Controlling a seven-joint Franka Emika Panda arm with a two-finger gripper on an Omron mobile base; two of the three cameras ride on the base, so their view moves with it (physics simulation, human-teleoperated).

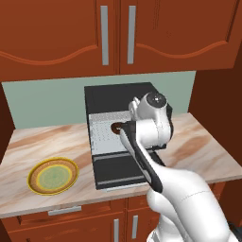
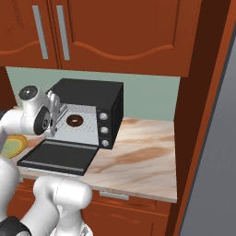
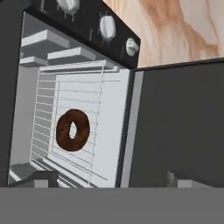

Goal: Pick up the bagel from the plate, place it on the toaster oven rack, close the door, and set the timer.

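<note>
Two base views look down from behind on the open door (image 1: 118, 170), hand view close, seemingly rolled sideways

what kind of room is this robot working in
Most likely a home kitchen: red-brown wooden wall cabinets with silver bar handles hang above a marbled beige stone countertop, where a black toaster oven stands open with a dark brown bagel on its rack.

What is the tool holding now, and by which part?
Nothing. The tool is open and empty; the bagel lies by itself on the rack inside the oven, apart from the fingertips.
</note>
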